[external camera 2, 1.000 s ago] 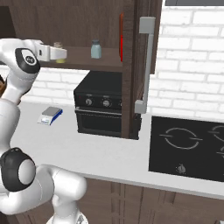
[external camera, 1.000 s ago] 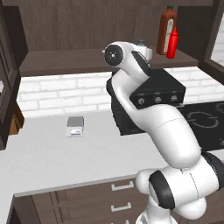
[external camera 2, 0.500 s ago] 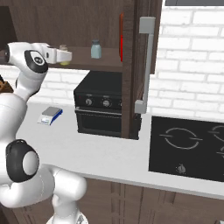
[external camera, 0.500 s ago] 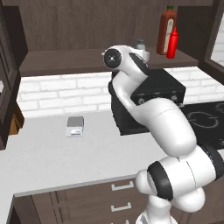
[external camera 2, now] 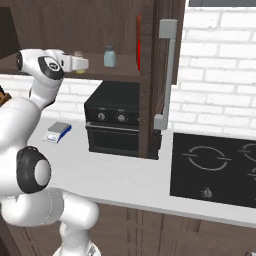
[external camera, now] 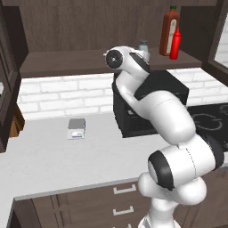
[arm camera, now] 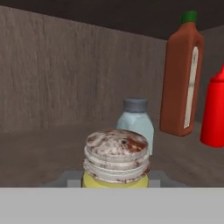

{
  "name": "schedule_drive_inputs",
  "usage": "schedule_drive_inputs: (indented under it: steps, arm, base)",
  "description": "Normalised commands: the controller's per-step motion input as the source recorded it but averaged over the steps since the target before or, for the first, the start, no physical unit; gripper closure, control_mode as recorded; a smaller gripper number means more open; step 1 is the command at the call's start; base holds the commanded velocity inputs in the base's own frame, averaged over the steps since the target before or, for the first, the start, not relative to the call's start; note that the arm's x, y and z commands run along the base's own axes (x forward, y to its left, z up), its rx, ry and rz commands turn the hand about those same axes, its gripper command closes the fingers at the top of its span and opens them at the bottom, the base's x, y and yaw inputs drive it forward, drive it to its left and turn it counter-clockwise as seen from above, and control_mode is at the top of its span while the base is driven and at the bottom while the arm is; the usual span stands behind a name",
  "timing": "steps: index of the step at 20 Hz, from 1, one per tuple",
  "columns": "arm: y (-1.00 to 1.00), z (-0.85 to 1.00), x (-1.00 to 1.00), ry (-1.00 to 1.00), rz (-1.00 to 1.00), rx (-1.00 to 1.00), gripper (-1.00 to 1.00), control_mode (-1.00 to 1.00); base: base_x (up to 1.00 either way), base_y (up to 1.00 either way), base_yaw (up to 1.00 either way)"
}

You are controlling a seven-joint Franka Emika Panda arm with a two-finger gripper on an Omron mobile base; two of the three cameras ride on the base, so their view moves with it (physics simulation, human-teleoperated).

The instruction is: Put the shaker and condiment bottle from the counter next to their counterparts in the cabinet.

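Jaws closed on the shaker (arm camera: 116,159) is how we read the hand view: its brownish mottled cap and yellow body sit right at the bottom of that view, between two grey finger parts that flank it closely on either side. In the right base view we see the shaker (external camera 2: 78,56) as a small olive shape at the tip of the white hand, raised to the level of the cabinet (external camera 2: 100,20) shelf.

Just behind the shaker stands the pale blue-grey shaker (arm camera: 136,124) with its grey cap, upright on the shelf board; we also see it in the left base view (external camera: 143,45) and in the right base view (external camera 2: 109,56). To its right in the hand view rises the tall red-brown sauce bottle (arm camera: 181,76), labelled on its narrow side. Beside that bottle, at the right edge, stands the red condiment bottle (arm camera: 214,113), already on the shelf. In the left base view the sauce bottle (external camera: 169,29) and the condiment bottle (external camera: 175,43) stand close together, the small one in front; whether they touch we cannot tell.

Below the shelf, a black countertop oven (external camera 2: 118,120) stands on the white tabletop (external camera: 58,158). A small grey kitchen scale (external camera: 76,128) lies to the left of it, well apart. A black cooktop (external camera 2: 215,167) is set into the tabletop further right.
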Motion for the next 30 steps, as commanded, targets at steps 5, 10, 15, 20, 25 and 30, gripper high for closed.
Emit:
schedule_drive_inputs:
  steps: [5,10,15,20,25,30]
  arm:
    - [-0.05,-0.20,0.36,0.00,0.00,0.00,1.00,-1.00]
    - [-0.05,-0.19,0.37,0.00,0.00,0.00,1.00,-1.00]
    - [-0.11,-0.27,0.26,-0.01,0.00,0.00,1.00,-1.00]
    - [-0.20,-0.25,0.24,-0.05,0.00,0.00,1.00,-1.00]
    - [-0.20,-0.24,0.31,-0.07,-0.01,0.00,1.00,-1.00]
    - [-0.18,-0.23,0.36,-0.06,-0.03,0.00,1.00,-1.00]
  base:
    - [0.00,0.00,0.00]
    - [0.00,0.00,0.00]
    - [0.00,0.00,0.00]
    - [0.00,0.00,0.00]
    - [0.00,0.00,0.00]
    - [0.00,0.00,0.00]
